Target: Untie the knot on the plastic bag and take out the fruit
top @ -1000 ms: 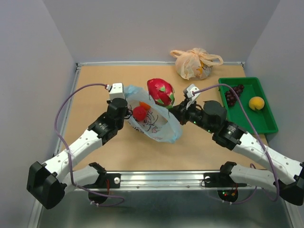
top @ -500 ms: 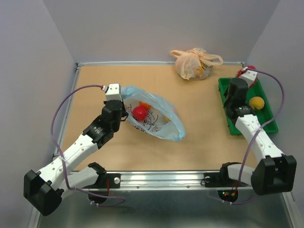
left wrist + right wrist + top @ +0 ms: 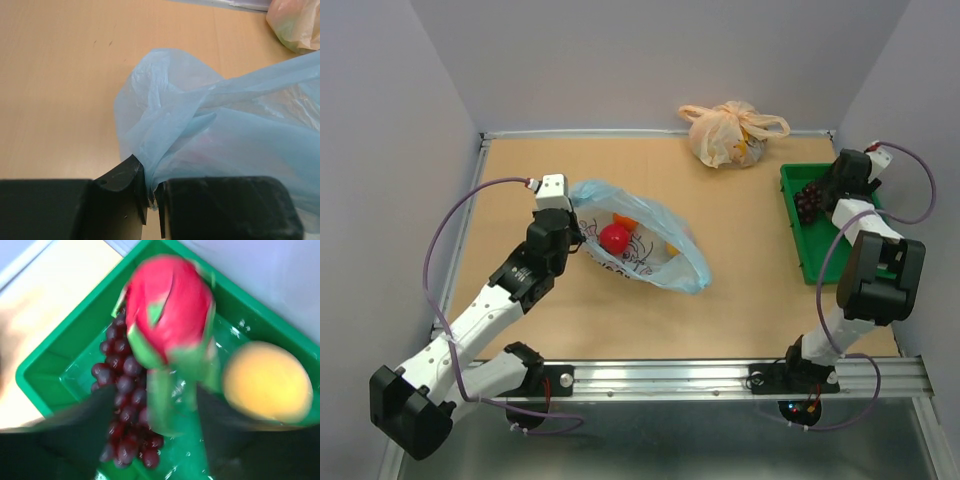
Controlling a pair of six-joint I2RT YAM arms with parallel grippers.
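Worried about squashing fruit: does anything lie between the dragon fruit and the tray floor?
Partly. In the blurred right wrist view, the dragon fruit is over the tray. The grapes are at its lower left, seemingly under its edge, and the yellow fruit is to its right. Bare floor shows between them.

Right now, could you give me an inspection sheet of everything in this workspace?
Surface: tan table.
Job's things: blue bag lies open, red fruit inside; grapes and yellow fruit in green tray, dragon fruit over them.
Clutter: tied orange bag at far edge.
Grippers: left gripper pinches the bag's rim; right gripper over the tray, grip blurred.
Cables: purple cable loops off each arm.
Surroundings: grey walls.
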